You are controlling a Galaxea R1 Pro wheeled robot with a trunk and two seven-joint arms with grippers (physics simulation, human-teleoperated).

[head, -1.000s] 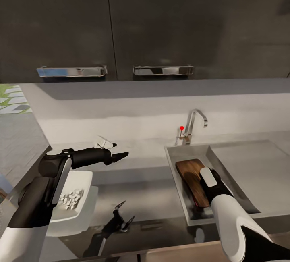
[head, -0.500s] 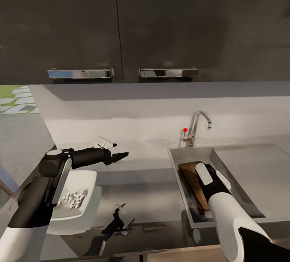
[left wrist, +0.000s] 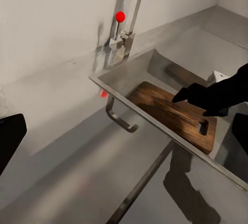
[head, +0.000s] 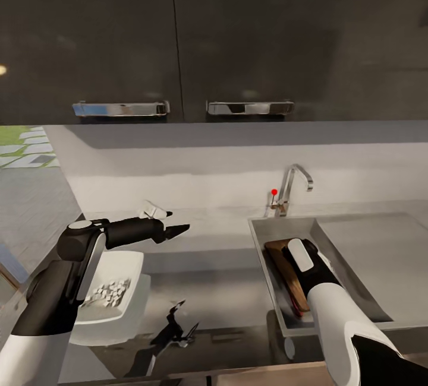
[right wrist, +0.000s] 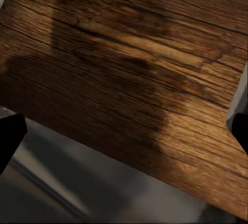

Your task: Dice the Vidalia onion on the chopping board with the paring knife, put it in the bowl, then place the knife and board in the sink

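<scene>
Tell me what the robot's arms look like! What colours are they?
Both arms are white nearer the body and black toward the ends, with smooth, rounded shells. The left arm has a round grey cap at its joint and a pale strip along its side. Its left gripper has black pointed fingers, with a small white part behind them. The right arm carries a white oval patch on its black wrist.

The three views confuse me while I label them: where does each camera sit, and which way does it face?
Head view: on the head, looking down over the grey glossy countertop; both arms show.
Left wrist view: on the left arm, facing the steel sink; the right gripper shows.
Right wrist view: on the right arm, looking straight at the dark brown wooden chopping board.
All three share the board.
</scene>
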